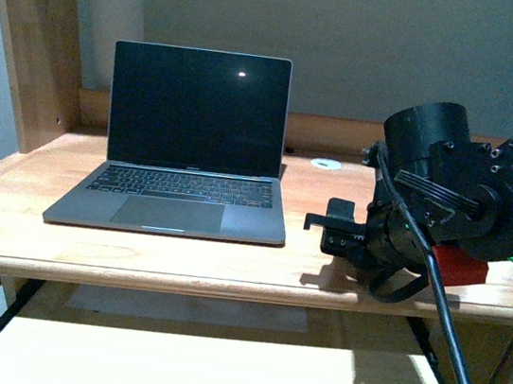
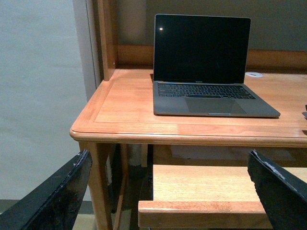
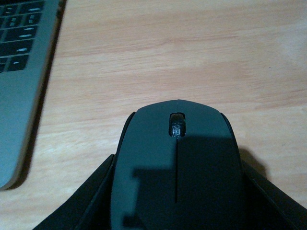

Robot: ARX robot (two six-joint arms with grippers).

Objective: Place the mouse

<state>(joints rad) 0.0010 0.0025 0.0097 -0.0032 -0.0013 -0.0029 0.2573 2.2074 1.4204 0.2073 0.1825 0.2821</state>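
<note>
Right wrist view: the matte black oval mouse [image 3: 177,167], scroll wheel [image 3: 176,125] set in its rounded top, sits clamped between the right claw [image 3: 177,201]'s dark fingers over the pale-grained wooden tabletop [image 3: 192,57], just beside the grey metal laptop [image 3: 19,96]. Across the tabletop, the left claw [image 2: 170,191] hangs with scuffed black fingers [image 2: 57,196] spread wide, gripping nothing

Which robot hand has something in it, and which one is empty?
The right gripper holds the mouse between its fingers, low over the wooden desk beside the laptop. The left gripper is open, with nothing between its fingers.
</note>
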